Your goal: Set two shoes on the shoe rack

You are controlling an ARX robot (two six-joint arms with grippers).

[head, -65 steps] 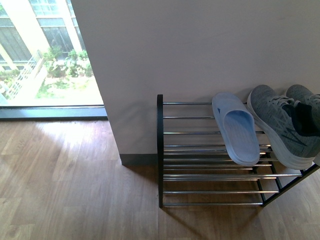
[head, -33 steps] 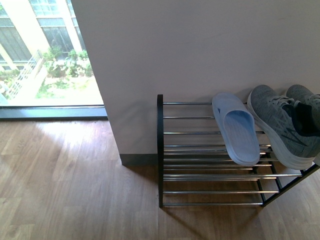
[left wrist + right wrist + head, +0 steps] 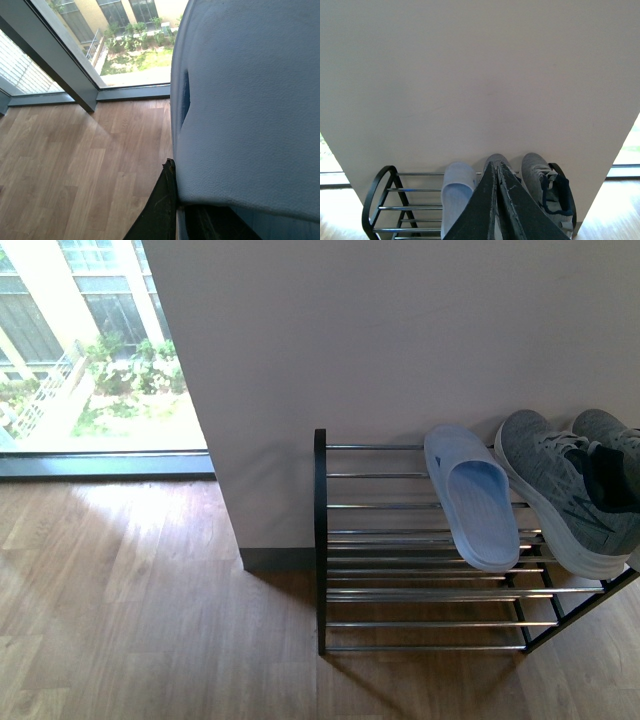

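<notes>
Shoes (image 3: pixel 565 490): grey knit | rack (image 3: pixel 400 590): chrome rods, apparently black frame

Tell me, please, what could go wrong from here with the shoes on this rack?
1. The two grey sneakers sit at the far right end of the shoe rack, and the nearer one's sole reaches the front rods. A nudge might tip it off.
2. The pale blue slipper lies slanted on smooth rods close beside them, so it may slide or get pushed.
3. A pale blue object fills the right half of the left wrist view. The grip on it is hidden, so it might drop.
</notes>
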